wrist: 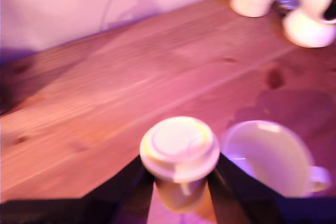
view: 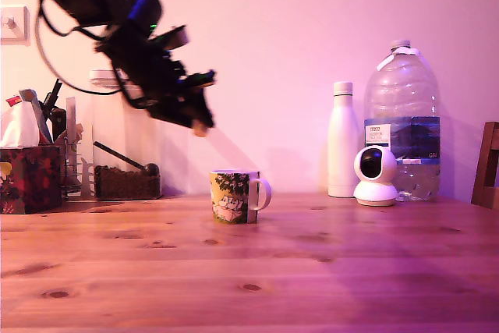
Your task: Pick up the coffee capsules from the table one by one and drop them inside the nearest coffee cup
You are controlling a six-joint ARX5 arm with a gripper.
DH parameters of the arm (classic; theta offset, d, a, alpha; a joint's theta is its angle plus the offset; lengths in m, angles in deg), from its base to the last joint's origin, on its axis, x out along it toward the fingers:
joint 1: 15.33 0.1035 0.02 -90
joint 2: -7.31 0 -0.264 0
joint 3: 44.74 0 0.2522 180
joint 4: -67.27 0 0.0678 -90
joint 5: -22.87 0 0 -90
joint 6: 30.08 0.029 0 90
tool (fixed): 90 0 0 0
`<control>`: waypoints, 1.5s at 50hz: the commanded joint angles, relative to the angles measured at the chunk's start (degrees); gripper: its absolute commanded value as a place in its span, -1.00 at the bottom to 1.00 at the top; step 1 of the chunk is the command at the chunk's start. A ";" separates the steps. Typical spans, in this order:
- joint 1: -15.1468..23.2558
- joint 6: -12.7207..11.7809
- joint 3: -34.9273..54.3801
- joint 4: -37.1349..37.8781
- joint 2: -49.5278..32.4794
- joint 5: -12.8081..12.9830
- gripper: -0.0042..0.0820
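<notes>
My gripper (view: 201, 126) hangs high in the air, up and to the exterior view's left of the coffee cup (view: 235, 196), and is shut on a coffee capsule (wrist: 179, 153). The wrist view shows the capsule's pale round foil face and brownish body pinched between the dark fingers (wrist: 123, 184). The cup, with its leafy print and white handle, stands upright on the wooden table (view: 312, 271). Its open pale mouth (wrist: 268, 156) shows beside the capsule in the wrist view, looking empty.
A white bottle (view: 342, 139), a white dome camera (view: 375, 176) and a big water jug (view: 402, 118) stand at the back right of the exterior view. A tissue box (view: 30, 177), utensil holder and coffee container (view: 125, 181) sit back left. A chair edge (view: 486, 165) shows far right.
</notes>
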 commanded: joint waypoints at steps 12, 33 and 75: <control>-2.82 1.38 0.96 -2.56 -1.27 0.00 -0.40; -4.26 2.38 0.46 -5.81 -1.27 2.36 -0.40; -5.51 2.62 -14.16 -22.73 4.72 6.45 -0.40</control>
